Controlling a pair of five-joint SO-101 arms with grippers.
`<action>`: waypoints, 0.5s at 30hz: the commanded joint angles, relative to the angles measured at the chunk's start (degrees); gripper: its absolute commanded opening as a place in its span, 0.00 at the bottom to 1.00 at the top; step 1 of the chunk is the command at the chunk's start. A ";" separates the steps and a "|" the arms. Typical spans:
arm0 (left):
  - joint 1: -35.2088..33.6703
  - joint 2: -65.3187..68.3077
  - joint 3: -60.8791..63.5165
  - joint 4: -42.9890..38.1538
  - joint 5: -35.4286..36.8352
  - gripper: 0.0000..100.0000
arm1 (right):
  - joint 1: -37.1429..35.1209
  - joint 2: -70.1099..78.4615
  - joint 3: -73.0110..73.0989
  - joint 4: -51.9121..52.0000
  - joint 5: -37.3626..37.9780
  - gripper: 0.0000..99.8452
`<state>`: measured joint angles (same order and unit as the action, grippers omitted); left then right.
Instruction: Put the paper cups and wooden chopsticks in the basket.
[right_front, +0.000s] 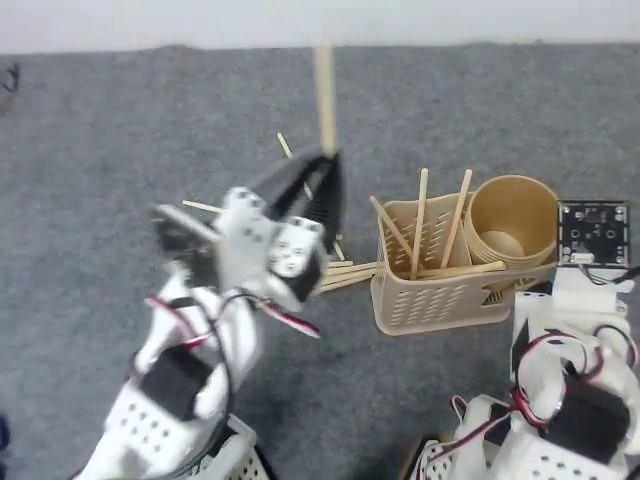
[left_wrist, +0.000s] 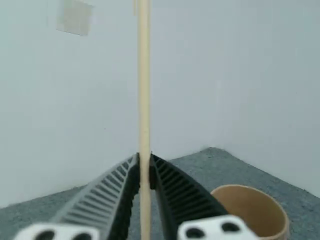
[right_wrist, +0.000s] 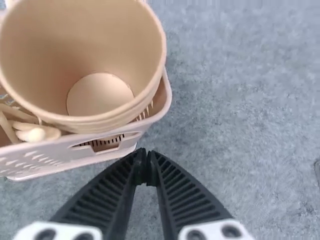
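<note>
Chopstick (right_front: 325, 95) gripped upright by left gripper (left_wrist: 145, 167), upper centre.
Right gripper (right_wrist: 146, 167) clenched empty beside basket (right_front: 440, 300), centre right.

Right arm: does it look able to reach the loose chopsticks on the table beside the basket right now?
Probably not directly. The basket stands between the right gripper and the loose chopsticks, and the left gripper, shut on a chopstick, is right by them.

A grey carpeted table (right_front: 90, 130) meets a white wall (right_front: 450, 20).
</note>
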<state>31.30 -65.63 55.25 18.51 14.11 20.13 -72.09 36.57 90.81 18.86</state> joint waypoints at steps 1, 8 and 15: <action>3.16 4.66 0.84 -8.97 -0.44 0.01 | -0.40 -0.40 -0.18 -1.10 0.62 0.01; 8.18 12.92 1.63 -12.75 0.00 0.01 | -0.40 -0.40 -0.26 -1.10 0.62 0.01; 13.45 11.16 9.54 -12.40 1.93 0.01 | -0.40 -0.40 -0.26 -1.10 0.62 0.01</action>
<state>42.55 -52.70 63.60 7.34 15.25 20.13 -72.70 36.57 90.81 18.86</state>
